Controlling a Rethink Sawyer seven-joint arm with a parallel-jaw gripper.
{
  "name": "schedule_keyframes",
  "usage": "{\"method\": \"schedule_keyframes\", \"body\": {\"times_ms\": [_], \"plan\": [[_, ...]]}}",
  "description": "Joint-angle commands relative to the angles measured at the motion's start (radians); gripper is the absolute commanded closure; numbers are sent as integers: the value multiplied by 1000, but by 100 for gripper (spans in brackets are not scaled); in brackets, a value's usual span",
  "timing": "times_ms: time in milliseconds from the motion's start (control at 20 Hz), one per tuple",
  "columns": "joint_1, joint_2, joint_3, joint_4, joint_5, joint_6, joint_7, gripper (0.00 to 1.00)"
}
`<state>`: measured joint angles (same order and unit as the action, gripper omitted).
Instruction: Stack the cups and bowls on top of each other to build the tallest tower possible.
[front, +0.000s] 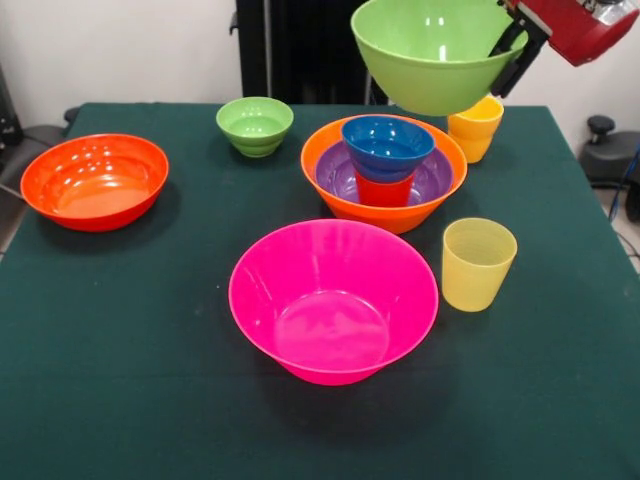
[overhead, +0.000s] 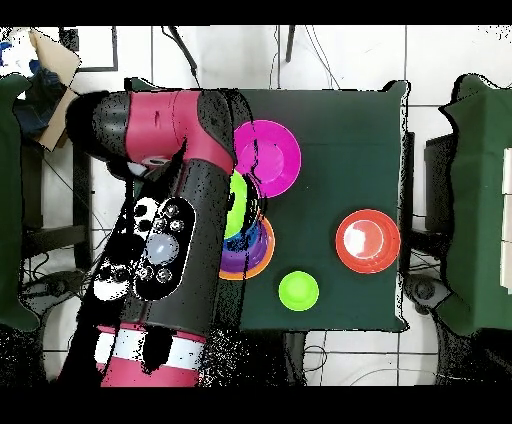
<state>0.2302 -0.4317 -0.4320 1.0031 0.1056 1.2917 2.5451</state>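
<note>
A medium green bowl (front: 435, 55) hangs upright in the air, above and a little in front of the tower. My gripper (front: 506, 55) is shut on its right rim. The tower stands on a large orange bowl (front: 385, 205) that holds a purple bowl (front: 432, 178), a red-orange cup (front: 385, 190) and a blue bowl (front: 388, 147) on top. From overhead, my arm covers most of the held green bowl (overhead: 238, 205) and the tower (overhead: 255, 258). A yellow cup (front: 475, 128) stands behind the tower, and a paler yellow cup (front: 478, 263) to its front right.
A large pink bowl (front: 333, 300) sits in front of the tower, also seen as the pink bowl (overhead: 275, 155) overhead. A red-orange bowl (front: 95, 180) lies far left and a small green bowl (front: 255, 125) at the back. The table (front: 120, 380) has a dark green cloth.
</note>
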Motion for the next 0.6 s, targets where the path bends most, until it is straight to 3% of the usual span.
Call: {"method": "schedule_keyframes", "body": {"times_ms": [50,600], "plan": [[23,21,20,123,0,-97,250,100],[50,45,-35,163,-5,-165,241,100]]}}
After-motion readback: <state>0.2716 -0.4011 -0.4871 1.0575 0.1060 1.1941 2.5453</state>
